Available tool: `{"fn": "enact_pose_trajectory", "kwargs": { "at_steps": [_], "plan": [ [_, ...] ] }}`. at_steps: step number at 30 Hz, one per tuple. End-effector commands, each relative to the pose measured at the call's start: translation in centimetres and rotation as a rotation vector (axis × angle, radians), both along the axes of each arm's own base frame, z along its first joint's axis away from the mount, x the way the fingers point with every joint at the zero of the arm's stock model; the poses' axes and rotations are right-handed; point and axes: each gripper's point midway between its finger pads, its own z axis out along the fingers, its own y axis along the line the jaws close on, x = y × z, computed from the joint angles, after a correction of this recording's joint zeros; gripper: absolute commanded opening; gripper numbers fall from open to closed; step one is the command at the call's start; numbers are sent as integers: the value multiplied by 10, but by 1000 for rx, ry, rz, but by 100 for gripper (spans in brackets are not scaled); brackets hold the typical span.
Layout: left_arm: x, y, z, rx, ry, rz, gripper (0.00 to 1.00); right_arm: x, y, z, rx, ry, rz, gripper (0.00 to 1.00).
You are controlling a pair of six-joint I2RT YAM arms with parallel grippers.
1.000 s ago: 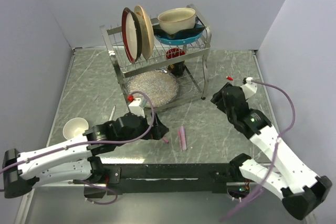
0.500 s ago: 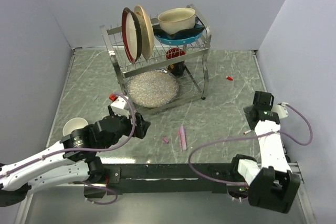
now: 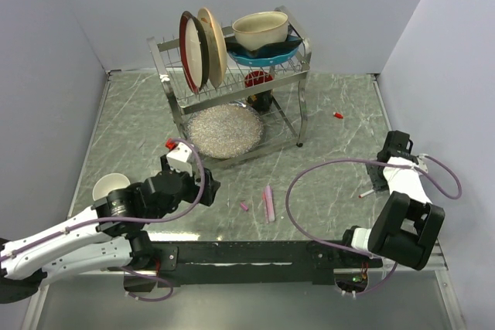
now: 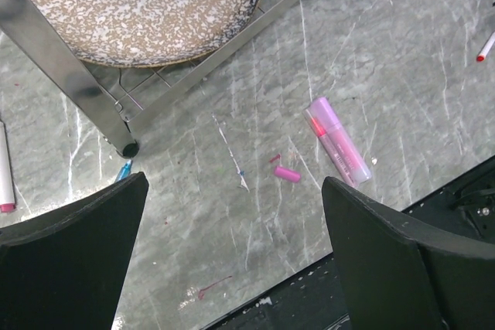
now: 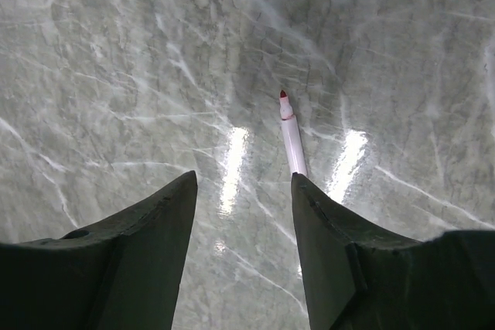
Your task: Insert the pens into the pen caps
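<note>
A whitish pen with a red tip (image 5: 292,141) lies on the marble table, its rear end hidden under my right gripper's right-hand finger. The right gripper (image 5: 244,183) hovers open over it with nothing between the jaws; from above this pen (image 3: 365,192) is beside the right gripper (image 3: 380,182). A pink pen (image 4: 338,141) and a small pink pen cap (image 4: 287,174) lie ahead of my left gripper (image 4: 234,191), which is wide open and empty. From above, the pink cap (image 3: 244,207) and pink pen (image 3: 268,202) lie right of the left gripper (image 3: 209,188). A red cap (image 3: 338,115) lies far right.
A metal dish rack (image 3: 232,75) with plates and bowls stands at the back, a speckled plate (image 3: 224,130) under it. A white bowl (image 3: 110,187) sits at the left. A white pen with a pink end (image 4: 6,179) and a blue tip (image 4: 124,169) lie near the rack foot.
My right arm swung from the far middle to the right edge and folded down over the red-tipped pen, its jaws narrowing slightly. My left gripper drew back left, away from the pink cap.
</note>
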Motion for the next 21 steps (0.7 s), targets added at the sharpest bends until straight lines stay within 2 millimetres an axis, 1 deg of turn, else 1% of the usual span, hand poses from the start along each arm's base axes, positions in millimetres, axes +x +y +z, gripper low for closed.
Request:
{"fn": "enact_pose_trajectory", "kwargs": {
  "at_steps": [1, 4, 7, 11, 13, 14, 15, 17, 18, 20, 21],
  "plan": [
    [-2, -3, -1, 21, -7, -34, 99, -1, 1, -9, 23, 7, -26, 57],
    [-2, -3, -1, 16, -9, -38, 99, -7, 6, -23, 49, 39, -24, 55],
    [-3, -5, -1, 14, -7, -46, 99, -14, 6, -30, 40, 59, -38, 54],
    [-3, -5, -1, 16, -8, -48, 100, -16, 3, -35, 26, 65, -50, 53],
    [-3, -5, 0, 14, -11, -51, 99, -20, 3, -41, 23, 84, -58, 51],
    [-3, -5, 0, 13, -13, -48, 99, -19, 3, -43, 25, 78, -60, 50],
    [-3, -4, -1, 16, -11, -44, 99, -19, 5, -46, 35, 76, -53, 44],
    [-1, -2, 1, 15, -15, -32, 99, -18, 7, -51, 42, 75, -47, 35],
    [-1, -2, 1, 12, -17, -31, 99, -19, 7, -52, 45, 76, -46, 28],
    [-1, -1, 3, 2, -23, -28, 99, -18, 6, -52, 29, 72, -29, 22],
    [-2, 0, 4, 0, -25, -30, 99, -17, 6, -51, 26, 67, -20, 17]
  ]
}}
